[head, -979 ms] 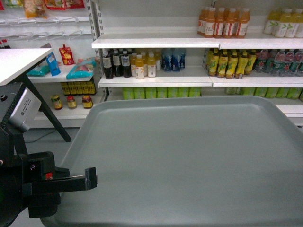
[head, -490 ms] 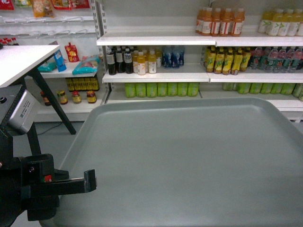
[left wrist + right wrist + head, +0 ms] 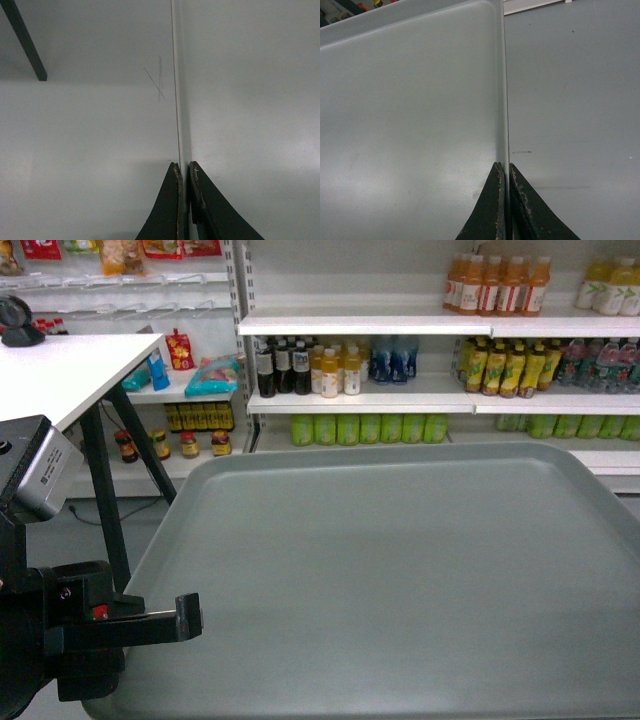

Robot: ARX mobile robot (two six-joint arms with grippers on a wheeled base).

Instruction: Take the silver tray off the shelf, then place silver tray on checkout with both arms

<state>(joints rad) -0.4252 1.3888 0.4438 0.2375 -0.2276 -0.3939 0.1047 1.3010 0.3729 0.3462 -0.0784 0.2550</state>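
The silver tray hangs level in the air close in front of me and fills most of the head view. My left gripper is shut on its left rim; in the left wrist view its two black jaws pinch the thin rim, with the tray to the right. My right gripper is shut on the opposite rim, tray surface to its left; it is out of the head view. The white checkout stands at the upper left. The shelf is behind the tray.
A black scanner sits on the counter's far end, and dark slanted counter legs stand beside the tray's left corner. Shelf boards hold rows of drink bottles and jars. Grey floor lies below the tray.
The shelves and bottles have slid to the right in the head view and more of the counter has come into view at left. The tray and left gripper hold the same place in the picture.
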